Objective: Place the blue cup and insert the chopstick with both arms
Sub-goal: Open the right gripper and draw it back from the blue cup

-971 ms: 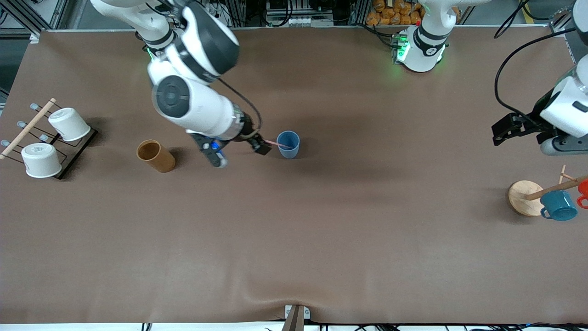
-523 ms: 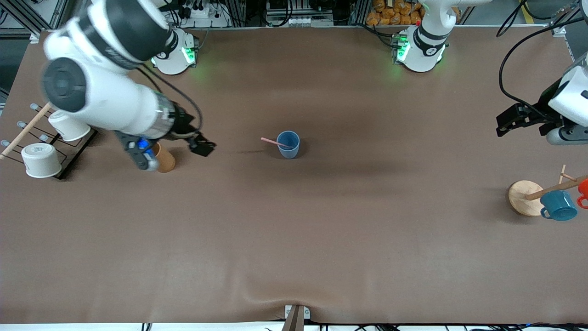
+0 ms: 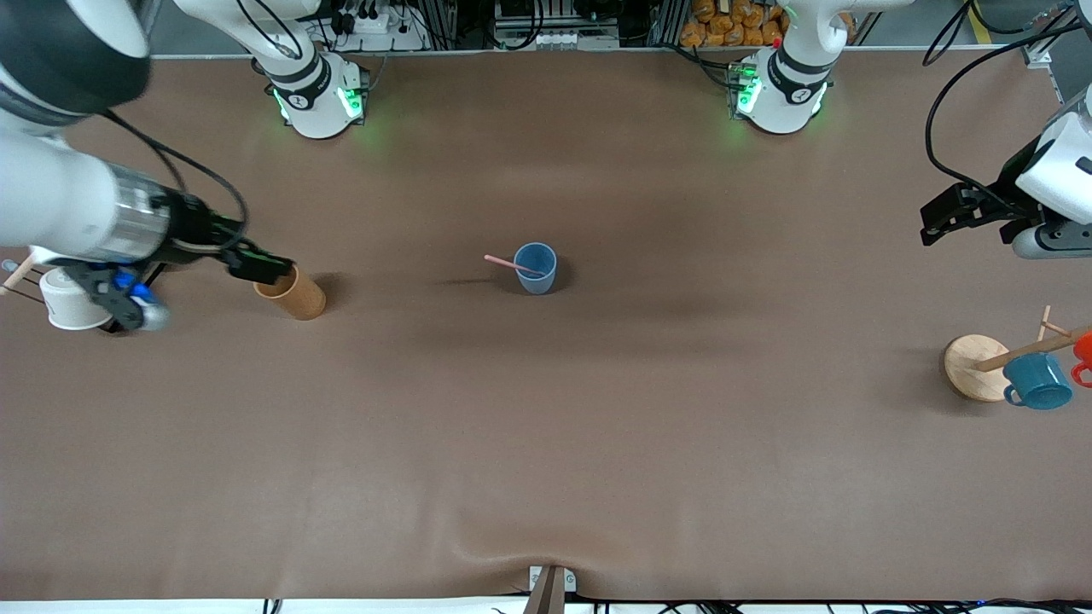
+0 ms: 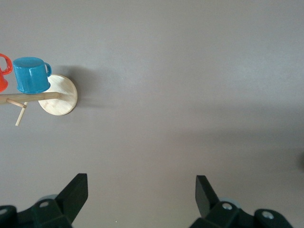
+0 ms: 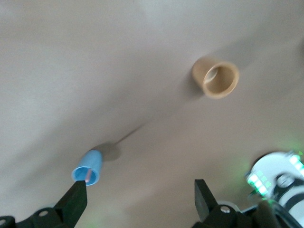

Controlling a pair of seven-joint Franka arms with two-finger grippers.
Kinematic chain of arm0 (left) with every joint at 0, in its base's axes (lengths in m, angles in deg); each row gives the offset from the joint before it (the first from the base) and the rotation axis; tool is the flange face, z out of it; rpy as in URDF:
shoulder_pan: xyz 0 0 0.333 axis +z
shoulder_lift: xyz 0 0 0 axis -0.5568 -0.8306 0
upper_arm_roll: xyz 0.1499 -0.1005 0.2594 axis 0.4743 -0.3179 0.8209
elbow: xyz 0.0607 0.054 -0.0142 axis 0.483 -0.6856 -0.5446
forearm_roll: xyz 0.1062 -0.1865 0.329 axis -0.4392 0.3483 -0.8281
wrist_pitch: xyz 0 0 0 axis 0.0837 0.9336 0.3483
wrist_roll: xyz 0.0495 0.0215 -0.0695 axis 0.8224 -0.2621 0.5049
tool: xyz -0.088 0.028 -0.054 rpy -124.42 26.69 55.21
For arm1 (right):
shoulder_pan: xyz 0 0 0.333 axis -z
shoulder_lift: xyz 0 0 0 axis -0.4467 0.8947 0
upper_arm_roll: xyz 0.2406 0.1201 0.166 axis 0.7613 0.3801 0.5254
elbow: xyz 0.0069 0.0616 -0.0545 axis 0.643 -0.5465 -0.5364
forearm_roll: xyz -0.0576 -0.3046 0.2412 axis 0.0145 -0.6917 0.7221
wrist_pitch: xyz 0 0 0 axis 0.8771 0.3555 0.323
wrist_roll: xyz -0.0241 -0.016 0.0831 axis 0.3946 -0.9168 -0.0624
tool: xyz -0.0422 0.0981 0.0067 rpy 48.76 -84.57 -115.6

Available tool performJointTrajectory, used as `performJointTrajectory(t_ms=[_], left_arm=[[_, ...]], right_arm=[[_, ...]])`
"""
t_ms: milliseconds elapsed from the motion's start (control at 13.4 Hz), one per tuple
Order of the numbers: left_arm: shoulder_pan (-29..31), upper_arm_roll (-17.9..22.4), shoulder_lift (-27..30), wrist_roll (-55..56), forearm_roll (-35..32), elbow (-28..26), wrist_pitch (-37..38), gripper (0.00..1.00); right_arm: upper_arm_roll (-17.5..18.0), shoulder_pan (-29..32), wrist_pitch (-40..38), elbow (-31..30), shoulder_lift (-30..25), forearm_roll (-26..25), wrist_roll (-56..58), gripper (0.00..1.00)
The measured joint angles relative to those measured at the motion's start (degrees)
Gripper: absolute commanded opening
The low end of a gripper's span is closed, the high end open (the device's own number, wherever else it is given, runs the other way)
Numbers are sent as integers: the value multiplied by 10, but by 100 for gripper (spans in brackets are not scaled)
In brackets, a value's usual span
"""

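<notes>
The blue cup [image 3: 536, 269] stands upright mid-table. The pale-pink chopstick [image 3: 502, 261] leans in it, its free end pointing toward the right arm's end of the table. Both also show in the right wrist view: the cup [image 5: 89, 167] with the chopstick [image 5: 89, 175] inside. My right gripper [image 3: 260, 268] is open and empty, over the table beside the brown cylinder [image 3: 292, 292], well apart from the cup; its jaws stand wide in the right wrist view [image 5: 140, 197]. My left gripper [image 3: 936, 223] is open and empty [image 4: 141, 187], waiting over the left arm's end of the table.
A rack with white cups [image 3: 72, 300] stands at the right arm's end, partly hidden by the right arm. A wooden mug stand [image 3: 972, 368] with a teal mug [image 3: 1036, 381] and a red mug [image 3: 1083, 350] stands at the left arm's end.
My right gripper let go of the chopstick, which stays in the blue cup, and swung away to beside the brown cylinder. The left arm barely moved.
</notes>
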Motion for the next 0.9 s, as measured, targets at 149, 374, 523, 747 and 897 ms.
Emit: performJointTrajectory(t_ms=[149, 374, 523, 747, 897], left_arm=[[0, -1, 0, 0, 1, -1, 0, 100], [0, -1, 0, 0, 25, -3, 0, 100], [0, -1, 0, 0, 27, -3, 0, 100], [0, -2, 0, 0, 27, -3, 0, 100], [-1, -2, 0, 0, 27, -3, 0, 100]], right_arm=[[-1, 11, -6, 2, -18, -37, 99, 100], [-16, 39, -23, 2, -50, -52, 230, 100], [-37, 46, -24, -10, -71, -60, 297, 100], [-59, 39, 8, -77, -132, -61, 349, 100], [-85, 18, 23, -126, -177, -61, 365, 100]])
